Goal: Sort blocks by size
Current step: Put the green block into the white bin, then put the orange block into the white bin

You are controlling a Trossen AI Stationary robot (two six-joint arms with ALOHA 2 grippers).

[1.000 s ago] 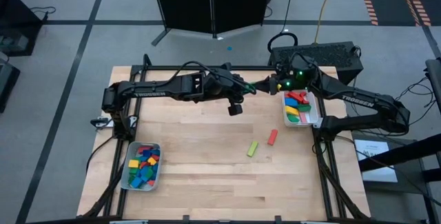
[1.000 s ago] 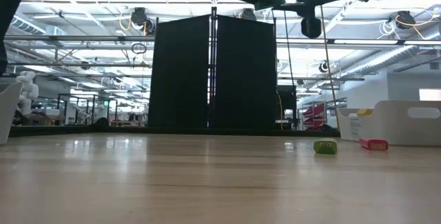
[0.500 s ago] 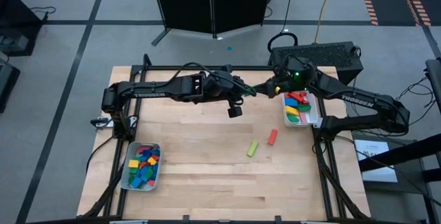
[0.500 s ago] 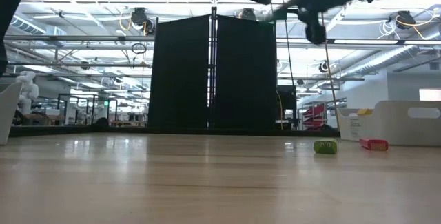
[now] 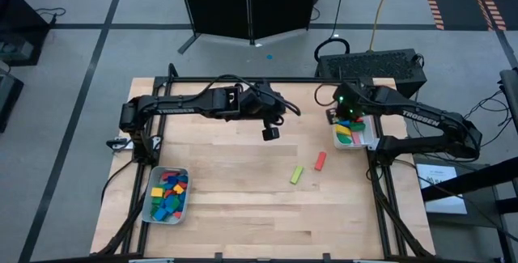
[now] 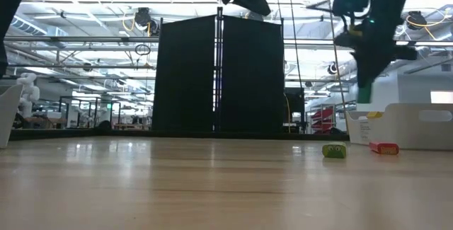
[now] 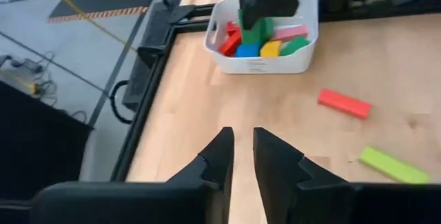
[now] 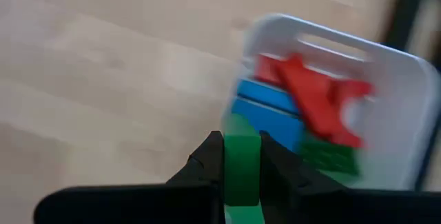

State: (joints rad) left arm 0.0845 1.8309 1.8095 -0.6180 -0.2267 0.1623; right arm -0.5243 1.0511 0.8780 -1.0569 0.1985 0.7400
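My right gripper points down above the left side of the white tray at the table's right edge, shut on a green block. The left wrist view shows that block sticking out below the gripper, over the long blocks in the tray. My left gripper hangs high over the table's far middle, its fingers almost together with nothing between them. A green bar and a red bar lie flat on the table. My right gripper pinches the green block's two opposite sides between its two fingers. The fingers come from above, pointing steeply down, and the block lies along them, its free end reaching past the fingertips. The block is lifted clear of tray and table.
A second tray at the table's near left holds several short blocks. The wood between the two trays is bare apart from the two loose bars. A black frame runs along the table's edges.
My right gripper has swung from lying level, pointing toward the left arm, to pointing steeply down. It has gone toward the table's right edge and down to the right tray, taking the green block along. My left gripper has tipped down a little.
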